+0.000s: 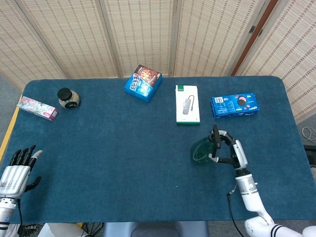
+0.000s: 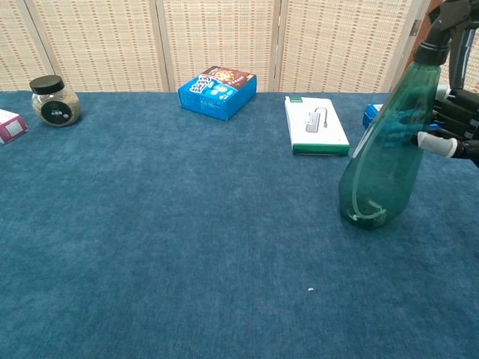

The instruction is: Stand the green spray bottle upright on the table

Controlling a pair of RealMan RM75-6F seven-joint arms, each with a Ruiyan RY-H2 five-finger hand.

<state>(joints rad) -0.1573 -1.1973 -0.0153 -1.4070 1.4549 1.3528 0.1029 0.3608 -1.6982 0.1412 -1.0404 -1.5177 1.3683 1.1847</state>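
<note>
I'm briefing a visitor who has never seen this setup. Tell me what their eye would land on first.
First, the green spray bottle at the table's right front, nearly upright but leaning, being released near its neck by the right hand. Next, the bright blue snack box at the far edge of the blue table, with the white box to its right.

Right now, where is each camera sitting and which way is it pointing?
Head view: high above the near edge, looking steeply down on the whole table; shows the left hand at the near-left edge and the right hand releasing the green spray bottle.
Chest view: low, just above table height, facing across toward the woven screens; only right-hand fingers show.
Both share the bottle, the blue snack box and the white box.
</note>
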